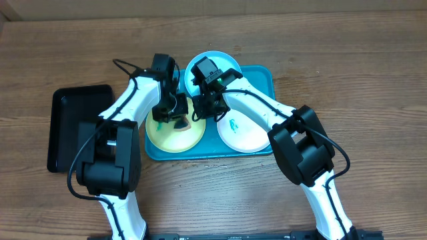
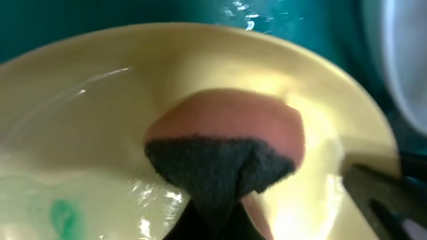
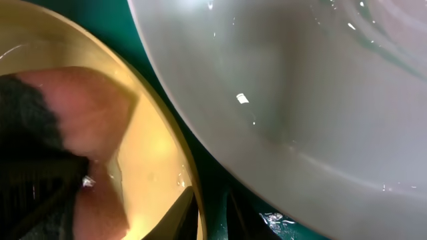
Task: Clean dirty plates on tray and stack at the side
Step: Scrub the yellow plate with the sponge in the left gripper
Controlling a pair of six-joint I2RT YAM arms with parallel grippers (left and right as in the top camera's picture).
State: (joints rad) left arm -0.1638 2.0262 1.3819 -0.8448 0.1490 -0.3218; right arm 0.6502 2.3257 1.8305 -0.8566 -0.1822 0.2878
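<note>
The teal tray [image 1: 263, 73] holds three plates. The yellow-green plate [image 1: 167, 139] lies at its left, the white plate [image 1: 247, 137] at its right and the pale cyan plate [image 1: 230, 61] at the back. My left gripper [image 1: 175, 113] is shut on a pink sponge with a dark scouring face [image 2: 227, 143] and presses it onto the yellow-green plate [image 2: 100, 113]. A green smear [image 2: 63, 217] lies on that plate left of the sponge. My right gripper [image 1: 203, 110] is partly open around the yellow-green plate's right rim [image 3: 167, 143], one finger on each side [image 3: 208, 217]. The white plate [image 3: 300, 87] lies just beside.
A smaller black tray [image 1: 70, 127] lies on the wooden table left of the teal tray. A green smear [image 1: 232, 125] marks the white plate. Both arms meet over the middle of the teal tray.
</note>
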